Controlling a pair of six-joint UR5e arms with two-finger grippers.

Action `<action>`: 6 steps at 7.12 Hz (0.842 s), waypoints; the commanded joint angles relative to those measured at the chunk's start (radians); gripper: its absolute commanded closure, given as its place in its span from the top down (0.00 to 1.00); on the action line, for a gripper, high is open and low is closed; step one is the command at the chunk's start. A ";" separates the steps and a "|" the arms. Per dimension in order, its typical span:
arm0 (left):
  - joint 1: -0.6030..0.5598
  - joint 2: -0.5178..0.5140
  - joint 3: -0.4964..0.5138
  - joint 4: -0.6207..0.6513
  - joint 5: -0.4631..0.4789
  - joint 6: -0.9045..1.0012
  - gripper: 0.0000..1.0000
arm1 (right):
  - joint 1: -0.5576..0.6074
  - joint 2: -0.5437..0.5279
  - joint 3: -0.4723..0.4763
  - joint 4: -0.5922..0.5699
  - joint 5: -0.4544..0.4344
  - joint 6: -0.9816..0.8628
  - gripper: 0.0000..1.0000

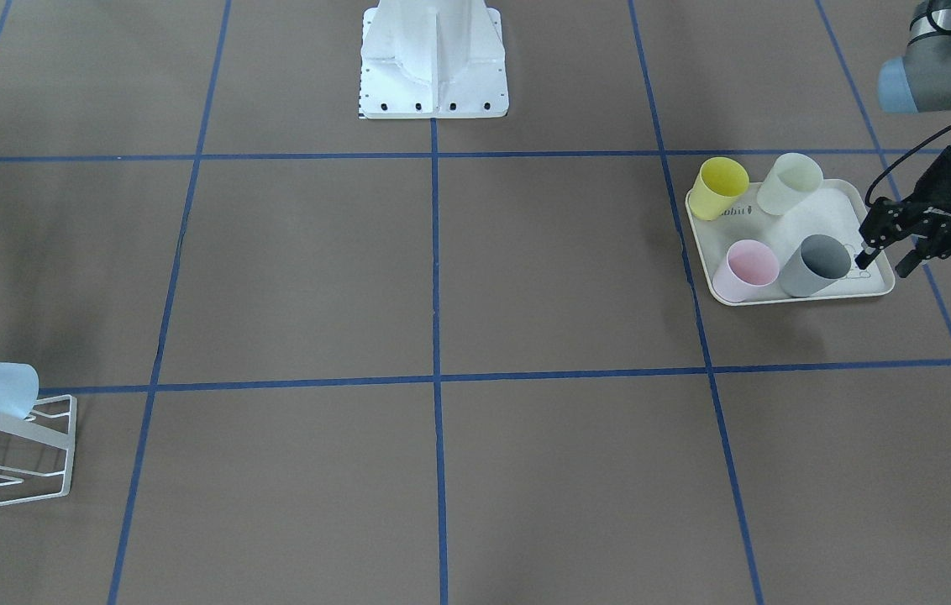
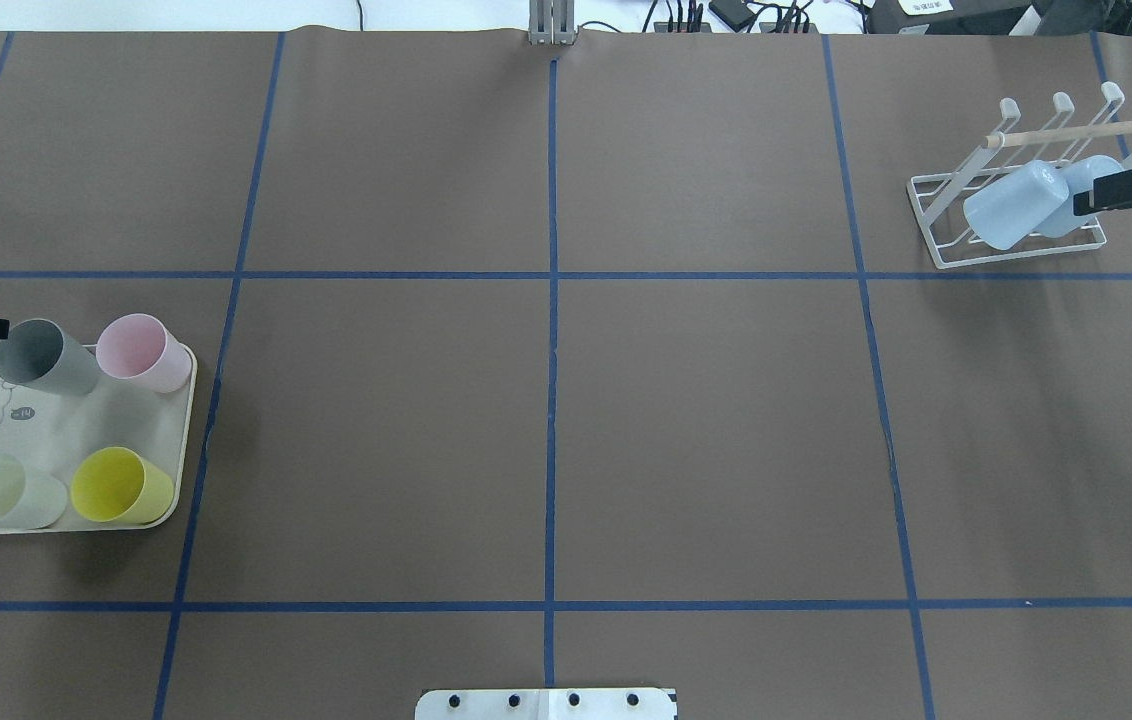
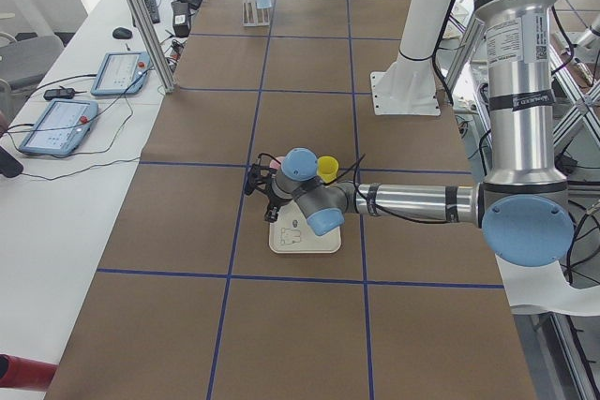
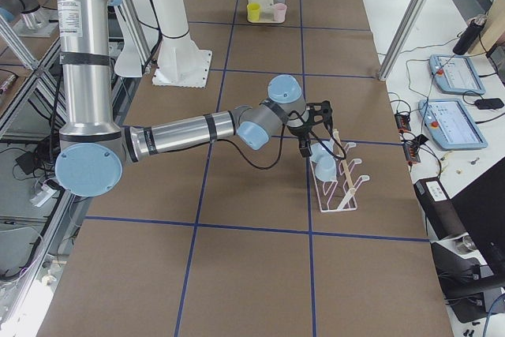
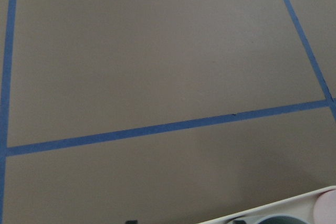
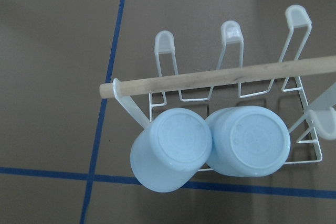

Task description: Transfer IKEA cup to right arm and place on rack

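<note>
Left gripper point(image 1: 883, 262) is down at the corner of the cream tray point(image 1: 828, 210), jaws apart and holding nothing, with one fingertip right at the rim of the grey cup point(image 1: 816, 265); whether it touches is too close to call. That grey cup stands upright on the tray beside the pink cup point(image 1: 746, 269), with the yellow cup point(image 1: 717, 188) and the pale green cup point(image 1: 789, 185) along the tray's other side. Well apart from them, at the opposite end of the table point(image 2: 566, 400), the white wire rack point(image 6: 231, 31) carries a light-blue cup point(image 6: 173, 148) and a second light-blue cup point(image 6: 247, 140), both tipped bottom-out under the wooden dowel point(image 6: 220, 77) and pressed side by side. Right gripper point(image 2: 1091, 198) hangs just beside that second cup, jaws wide apart.
</note>
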 commanded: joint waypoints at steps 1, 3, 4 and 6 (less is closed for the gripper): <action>0.049 0.003 0.006 0.000 -0.002 -0.028 0.68 | -0.005 0.000 -0.001 0.000 -0.001 0.000 1.00; 0.061 0.010 0.009 -0.001 -0.003 -0.024 0.01 | -0.005 0.000 -0.001 0.000 -0.001 0.000 1.00; 0.061 0.012 0.003 -0.001 -0.009 -0.024 0.00 | -0.005 0.000 -0.001 0.000 -0.001 0.000 1.00; 0.043 0.064 -0.056 0.000 -0.008 -0.027 0.00 | -0.005 0.000 -0.001 0.000 -0.003 0.000 1.00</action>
